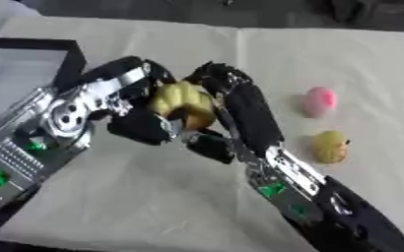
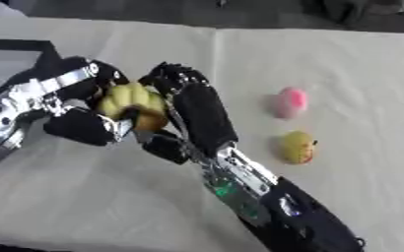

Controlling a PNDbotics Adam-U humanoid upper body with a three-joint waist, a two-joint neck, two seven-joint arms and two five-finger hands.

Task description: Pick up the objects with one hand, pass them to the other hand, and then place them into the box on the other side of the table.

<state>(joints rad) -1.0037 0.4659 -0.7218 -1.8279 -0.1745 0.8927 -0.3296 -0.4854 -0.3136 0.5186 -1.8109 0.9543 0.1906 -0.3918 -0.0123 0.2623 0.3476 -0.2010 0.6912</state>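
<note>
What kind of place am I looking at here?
Probably a robot test or demo bench, not a home: a table under a plain cream cloth, a black-rimmed box at its edge, and small toy-like fruits, a pink round one and a yellow one, laid out.

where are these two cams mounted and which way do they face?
Left eye view: in the head, looking down at the table; both arms show, left hand and right hand around a yellow fruit, black box at left.
Right eye view: same head, slightly to the right; box mostly cropped.
Shared: the pink object and the yellowish object.
</note>
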